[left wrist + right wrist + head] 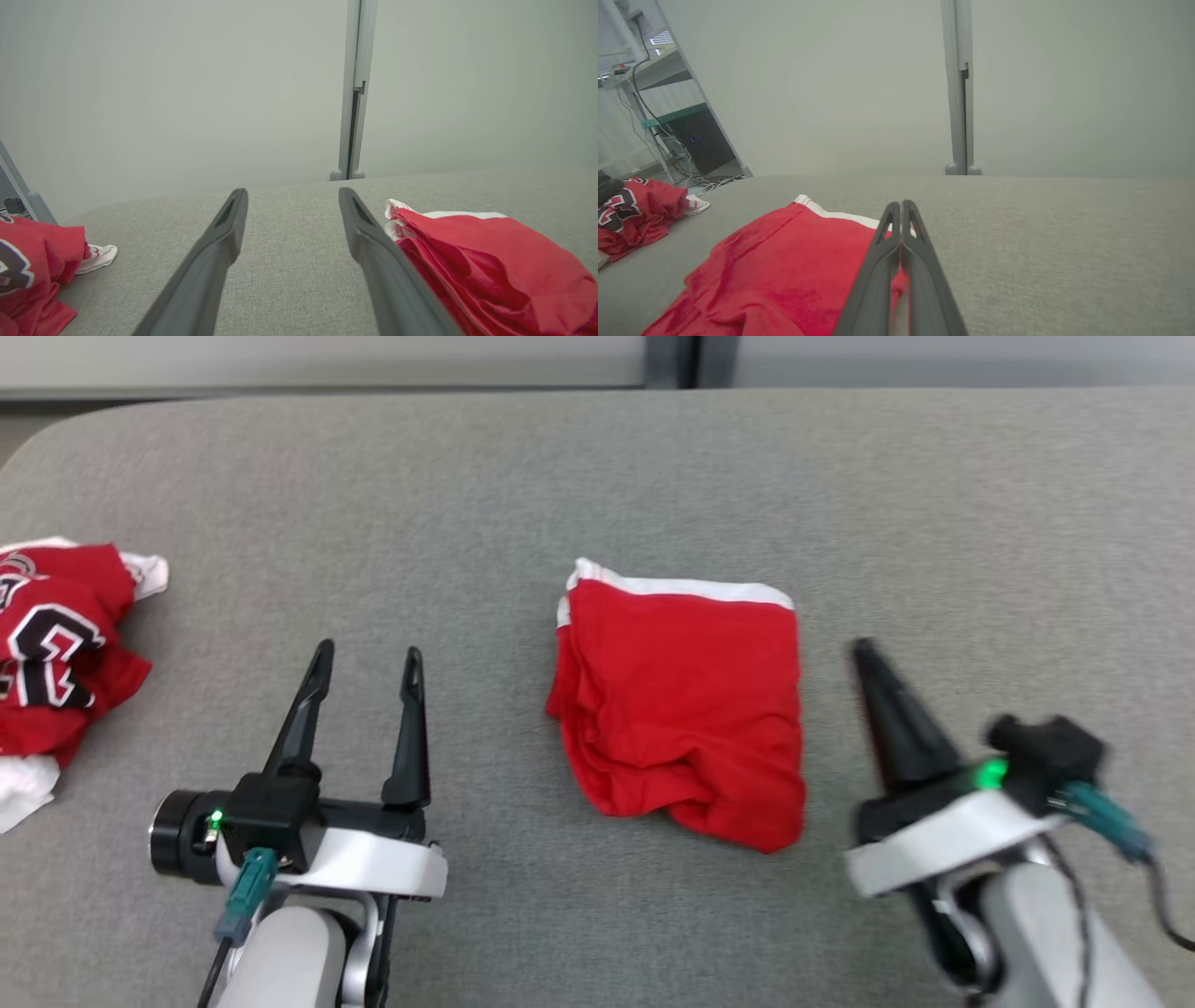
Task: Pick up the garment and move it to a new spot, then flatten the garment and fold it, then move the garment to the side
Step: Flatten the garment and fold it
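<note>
Lower left, left gripper stands spread and empty; lower right, right gripper is clenched on nothing. Between them, at frame centre, folded red garment lies nearer the right gripper, touching neither

The only lettering is on the crumpled red jersey at the left end of the grey table — big black characters edged in white. Creases break them up: in the head view one rounded figure could be a 3 or a curved letter, and the piece below it cannot be made out. In the right wrist view the same print is small and blurred — nothing there can be read.
</note>
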